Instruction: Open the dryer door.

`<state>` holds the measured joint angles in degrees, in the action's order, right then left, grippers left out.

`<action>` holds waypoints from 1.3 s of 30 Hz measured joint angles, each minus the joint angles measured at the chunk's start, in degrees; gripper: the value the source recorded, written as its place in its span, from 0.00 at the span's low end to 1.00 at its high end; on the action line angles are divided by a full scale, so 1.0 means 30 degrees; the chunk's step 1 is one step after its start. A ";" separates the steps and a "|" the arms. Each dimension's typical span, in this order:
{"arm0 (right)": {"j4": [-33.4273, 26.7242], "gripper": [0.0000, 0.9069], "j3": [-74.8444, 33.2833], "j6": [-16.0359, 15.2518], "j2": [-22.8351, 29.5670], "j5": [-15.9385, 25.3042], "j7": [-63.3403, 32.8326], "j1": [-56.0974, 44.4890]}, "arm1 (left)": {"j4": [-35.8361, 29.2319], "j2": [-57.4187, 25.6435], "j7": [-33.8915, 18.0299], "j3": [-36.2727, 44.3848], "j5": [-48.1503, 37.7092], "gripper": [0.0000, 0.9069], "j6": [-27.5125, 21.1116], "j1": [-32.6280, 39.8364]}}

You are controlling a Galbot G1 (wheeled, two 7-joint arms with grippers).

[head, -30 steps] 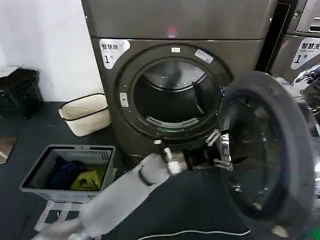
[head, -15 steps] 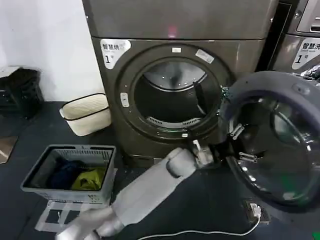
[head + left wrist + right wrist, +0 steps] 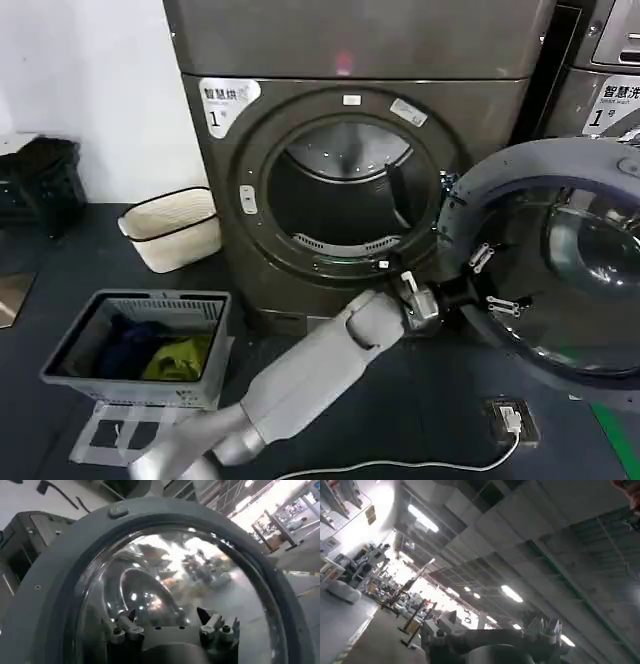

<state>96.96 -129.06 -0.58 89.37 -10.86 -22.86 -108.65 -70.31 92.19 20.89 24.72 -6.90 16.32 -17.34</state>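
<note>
The dryer door [image 3: 520, 165] stands swung wide to the right of the bronze-grey dryer [image 3: 350, 40], its grey inner rim and glass bowl facing me. The round drum opening [image 3: 345, 195] is uncovered. My left arm reaches from the lower left, and my left gripper [image 3: 490, 282] is open with its fingers spread against the inner glass near the door's lower left edge. In the left wrist view the left gripper [image 3: 167, 624] sits close to the glass dome inside the door's grey rim [image 3: 65, 555]. My right gripper [image 3: 492, 630] points up at a ceiling, open and holding nothing.
A grey laundry basket [image 3: 60, 365] with clothes sits on the floor at the front left. A cream basket [image 3: 175, 225] stands beside the dryer. A white cable and plug [image 3: 510, 420] lie on the floor under the door. Another machine [image 3: 600, 100] stands to the right.
The door has swung farther open to the right and now shows more of its inner glass. My left arm has stretched rightward with it, gripper staying against the door.
</note>
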 joint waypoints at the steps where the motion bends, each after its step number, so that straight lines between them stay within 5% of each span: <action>1: 0.0048 1.00 0.0059 0.0006 0.0000 0.0012 0.0016 0.0030 | -0.0282 0.0000 0.0231 0.0059 -0.0303 1.00 -0.0380 -0.0120; 7: -0.0104 1.00 0.0357 0.0006 -0.0193 0.0017 0.0153 0.0153 | -0.4591 -0.0266 -0.0271 -0.0179 -0.3659 1.00 -0.6405 -0.1330; 13: -0.0249 1.00 0.0683 0.0019 -0.0327 -0.0048 0.0378 0.0228 | -1.0658 -0.5680 -0.3409 -0.1285 -0.8191 1.00 -1.2724 -0.2976; 18: -0.0015 1.00 0.1201 -0.0039 -0.0368 -0.0020 0.0521 0.0565 | -1.5055 -0.9828 -0.4734 -0.3700 -1.0557 1.00 -1.4285 -0.5319; 24: 0.0455 1.00 0.1903 -0.0187 -0.0598 0.0066 0.0669 0.0788 | -1.7757 -1.3697 -0.7122 -0.7081 -1.3014 1.00 -1.6390 -0.8416; 32: 0.1018 1.00 0.2973 -0.0326 -0.0770 0.0431 0.0826 0.1293 | -1.8055 -1.7819 -1.1806 -1.1527 -1.7724 1.00 -1.9538 -1.1729; 39: 0.1182 1.00 0.3838 -0.0229 -0.0883 0.0305 0.0905 0.1512 | -1.6852 -2.0588 -1.7367 -1.3263 -2.6542 1.00 -1.9527 -1.1433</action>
<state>100.51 -117.55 -1.27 86.72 -9.95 -20.14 -104.11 -120.86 30.43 -31.21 -15.07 -86.52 -42.26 -51.64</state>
